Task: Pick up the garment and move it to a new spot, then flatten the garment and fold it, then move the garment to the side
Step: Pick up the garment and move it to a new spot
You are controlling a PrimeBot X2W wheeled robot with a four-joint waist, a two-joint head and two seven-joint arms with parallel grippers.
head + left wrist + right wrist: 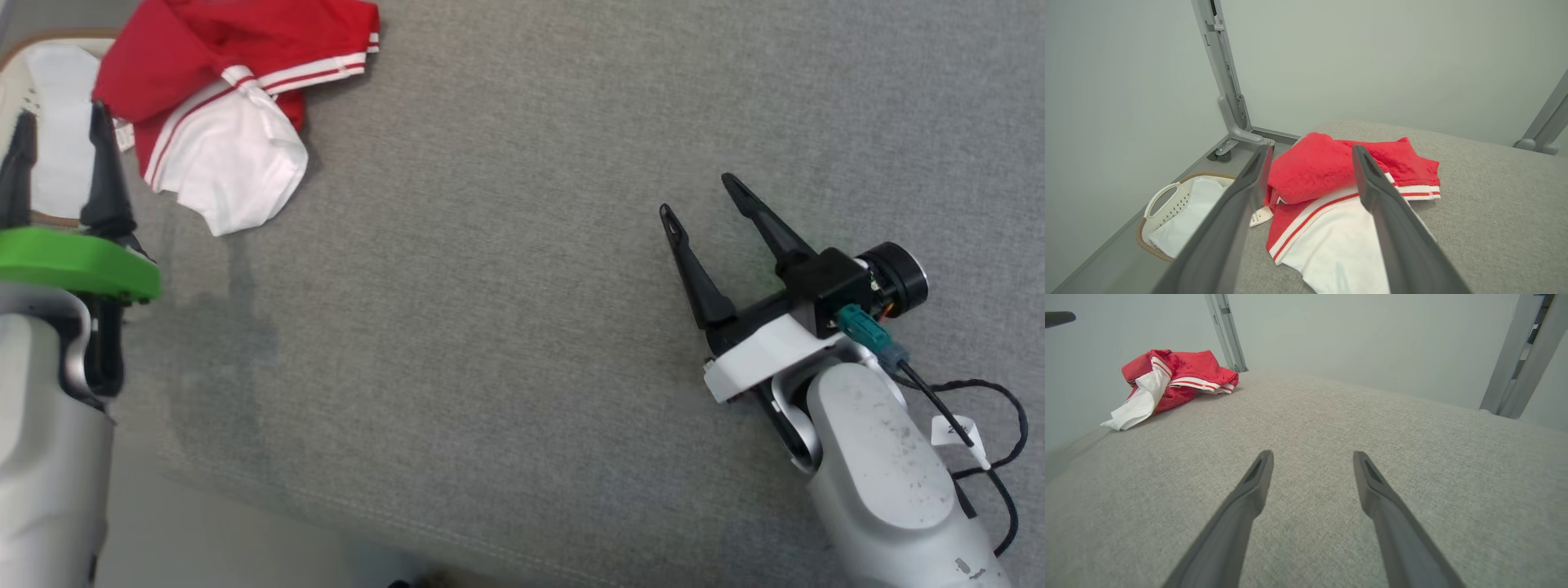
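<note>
Okay, step one, the pickup, not yet done. Red-and-white garment [229, 106] lies crumpled at upper left of frame on the grey fabric surface [522, 286], beside a laundry basket [57, 37]. Left gripper [61, 114] is near it, fingers wide. Right gripper [698, 196] is wide too, empty, well apart at mid-right. Next, I reckon: left drops onto the red bunch & pinches.
</note>
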